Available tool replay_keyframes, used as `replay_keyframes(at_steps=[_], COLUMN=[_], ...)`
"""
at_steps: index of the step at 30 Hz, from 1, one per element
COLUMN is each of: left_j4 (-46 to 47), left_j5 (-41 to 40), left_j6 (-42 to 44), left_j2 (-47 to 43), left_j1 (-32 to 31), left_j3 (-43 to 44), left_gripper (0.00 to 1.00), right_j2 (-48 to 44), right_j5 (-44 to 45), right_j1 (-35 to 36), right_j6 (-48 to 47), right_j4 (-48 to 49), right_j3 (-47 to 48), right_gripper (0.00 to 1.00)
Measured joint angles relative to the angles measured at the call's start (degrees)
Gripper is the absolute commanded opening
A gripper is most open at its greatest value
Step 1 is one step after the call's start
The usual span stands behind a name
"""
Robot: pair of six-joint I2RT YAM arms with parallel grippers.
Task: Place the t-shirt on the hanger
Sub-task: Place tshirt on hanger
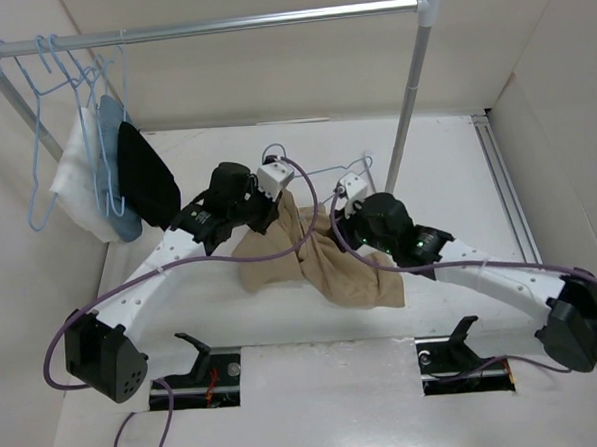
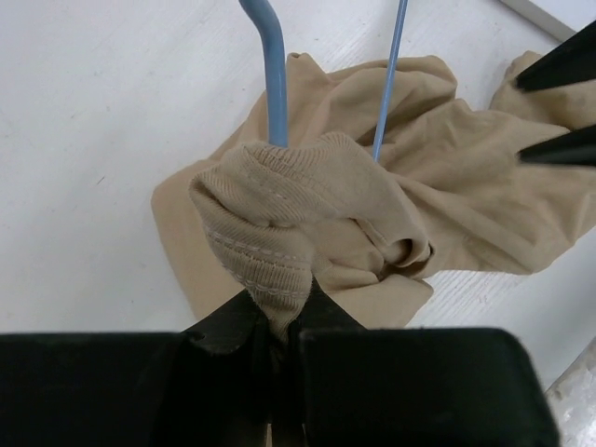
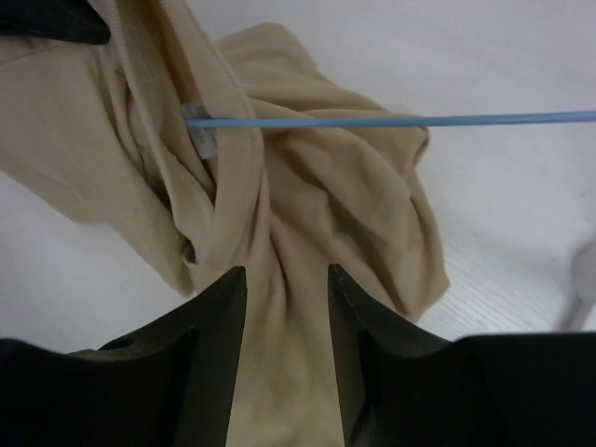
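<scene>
1. Wrist views alone show the grips: left fingers (image 2: 279, 321) pinch the t-shirt (image 2: 372, 233) collar, with the hanger (image 2: 273, 74) wire running into it.
2. Right fingers (image 3: 284, 307) stand spread astride the cloth.
3. Both arms reach mid-counter (image 1: 237, 387), where the shirt lies.

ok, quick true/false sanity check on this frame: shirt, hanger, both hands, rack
1. The left hand is pinching the ribbed collar of the t-shirt. True.
2. The right hand is clamped shut on the hanger. False: its fingers are apart, with shirt cloth between them.
3. The shirt hangs from the rack rail. False: it lies bunched on the table.
4. A blue hanger wire runs into the shirt's cloth. True.
5. Spare blue hangers hang at the rail's left end. True.
</scene>
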Motion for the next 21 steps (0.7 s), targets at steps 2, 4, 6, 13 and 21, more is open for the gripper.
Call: replay_keyframes(at_steps=[2,4,6,13,21], left_j4=[0.33,0.59,0.76,1.11,2.01], left_j5=[0.09,0.04,-0.11,-0.61,-1.22], left_j6=[-0.17,-0.17,-0.15,-0.02,0.07], left_j2=[0.0,0.0,0.0,0.2,1.31], left_j1=[-0.04,-0.04,-0.04,0.79,1.88], left_j3=[0.0,0.0,0.0,0.37,1.84], left_gripper=[0.0,0.0,0.0,0.0,0.0], right_j2=[3.39,6.91,10.12,14.75,18.99], right_j5=[-1.51,-3.52,-5.92,-10.29,-11.52], right_j1=[0.07,0.22,0.31,0.55,0.55], right_j6=[0.79,1.22,1.44,2.8,4.48], right_j4=[2.36,4.63,6.67,8.57,9.31], right_j3=[0.31,1.7,2.97,3.37,4.83], right_gripper=[0.46,0.46,0.45,0.5,0.4])
